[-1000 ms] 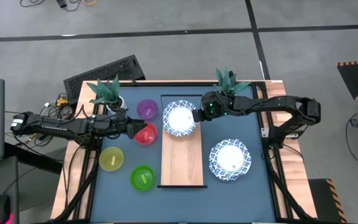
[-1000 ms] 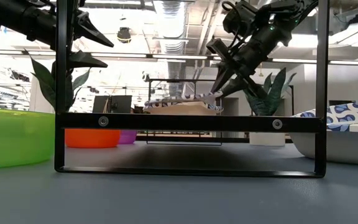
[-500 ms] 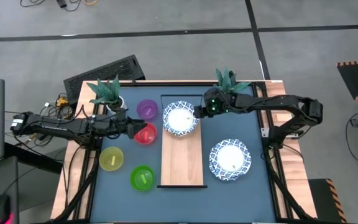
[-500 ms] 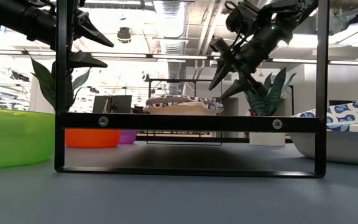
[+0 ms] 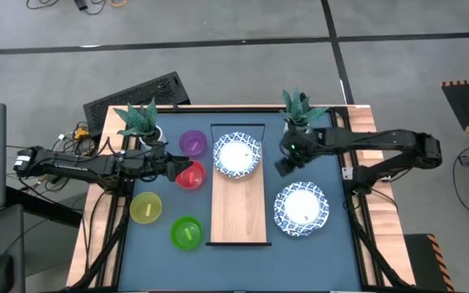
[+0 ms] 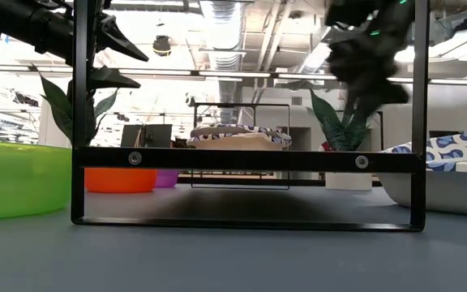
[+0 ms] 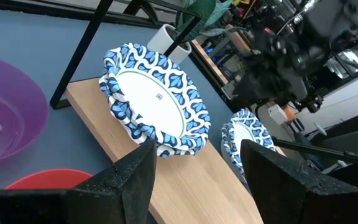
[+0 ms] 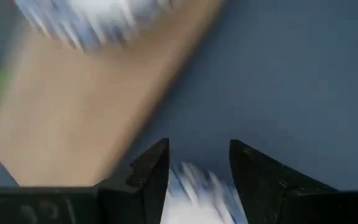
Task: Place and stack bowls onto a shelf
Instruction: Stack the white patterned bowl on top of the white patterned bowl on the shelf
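A white bowl with a blue-patterned rim (image 5: 236, 155) rests on its base at the far end of the light-wood shelf (image 5: 238, 207); it also shows in the left wrist view (image 7: 154, 99). A second white bowl (image 5: 301, 208) sits on the blue table to the shelf's right. The purple (image 5: 192, 144), red (image 5: 190, 175), yellow (image 5: 146, 207) and green (image 5: 187, 233) bowls stand to the shelf's left. My left gripper (image 5: 172, 169) is open and empty, held above the table beside the red bowl. My right gripper (image 5: 282, 167) is open and empty, between the two white bowls.
Two potted plants in white pots stand at the far edge, one at the far left (image 5: 146, 130) and one at the far right (image 5: 300, 120). A black frame (image 6: 246, 158) surrounds the shelf. Bare blue table lies at the near edge (image 5: 243, 260).
My right gripper has opened and let go of the rim of the white bowl on the shelf, then risen and swung toward the table's right and near side, toward the second white bowl. The released bowl now lies level on the shelf's far end.
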